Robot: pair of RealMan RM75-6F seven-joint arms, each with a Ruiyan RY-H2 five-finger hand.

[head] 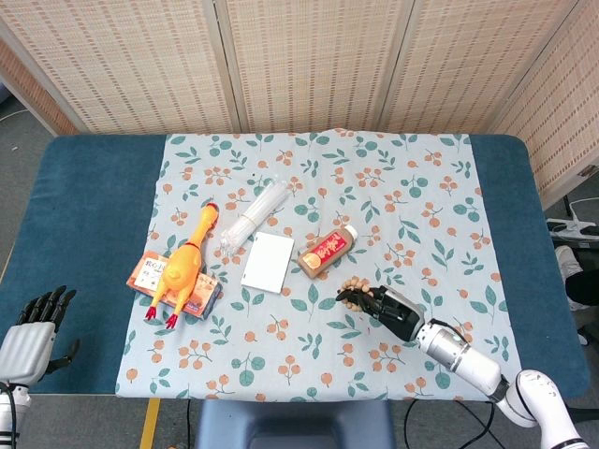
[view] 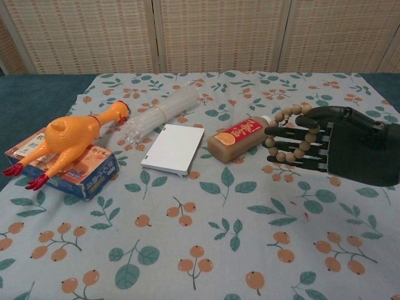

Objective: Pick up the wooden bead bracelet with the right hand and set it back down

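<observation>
One hand is engaged. The right hand [view: 337, 147] sits at the right of the chest view, fingers [view: 290, 149] stretched out flat toward frame left, with the bracelet [view: 292, 134] looped around them and the thumb lying along the top of the loop. The bracelet is therefore carried on that hand, not lying loose. In the head view the same hand [head: 391, 308] shows at lower centre-right, just below the bottle [head: 328, 251], with a few beads [head: 352, 284] visible at its tip. The beads do not yet touch the cloth [view: 206, 250]; the hand is well above it.

Judgement of step: the set-down half of the task. The lift appears done — what remains is to lay the bracelet on the cloth and slide the fingers out.

Recommendations for doing it well:
- Lower until the hanging part of the loop rests on the cloth before easing the thumb; a release from height would let the beads roll or bounce.
- Keep clear of the bottle, which lies just beside the fingertips in the chest view; a forward push would knock it.
- Withdraw the fingers straight back toward frame right, level, so the loop is not dragged along.

The left hand [head: 33, 337] rests at the lower left corner of the head view, well apart, fingers spread and empty.
</observation>
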